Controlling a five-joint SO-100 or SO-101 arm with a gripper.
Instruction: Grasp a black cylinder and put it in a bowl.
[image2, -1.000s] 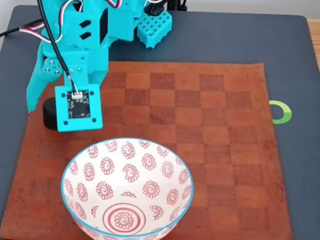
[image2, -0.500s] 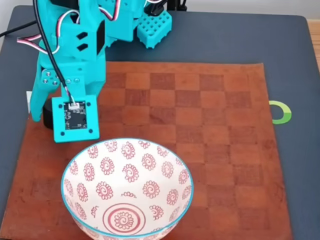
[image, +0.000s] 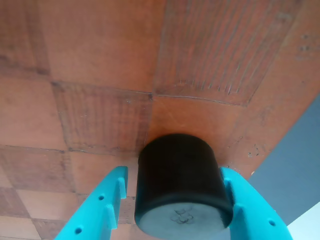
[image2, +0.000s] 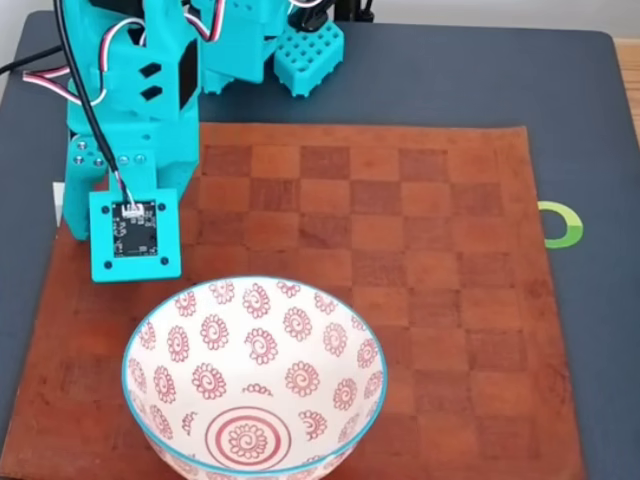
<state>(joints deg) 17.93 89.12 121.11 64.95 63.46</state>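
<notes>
In the wrist view the black cylinder (image: 177, 185) stands upright on the brown checkered mat (image: 100, 60), close to the mat's edge. My teal gripper (image: 172, 172) is open and straddles it: the right finger (image: 250, 210) lies against its side, and the left finger (image: 107, 205) stands a small gap away. In the fixed view the teal arm (image2: 130, 140) and its wrist camera board (image2: 135, 235) cover the cylinder at the mat's left edge. The white bowl (image2: 240, 282) with red spirals and a light blue rim sits at the front, just right of and below the arm.
The mat (image2: 420, 300) lies on a dark grey table (image2: 580, 100). A teal studded block (image2: 310, 55) stands at the back near the arm's base. A green ring mark (image2: 562, 225) is at the right, off the mat.
The arm has swung left and lowered over the black cylinder. The cylinder showed beside the camera board a second ago and is now covered by it in the fixed view.
</notes>
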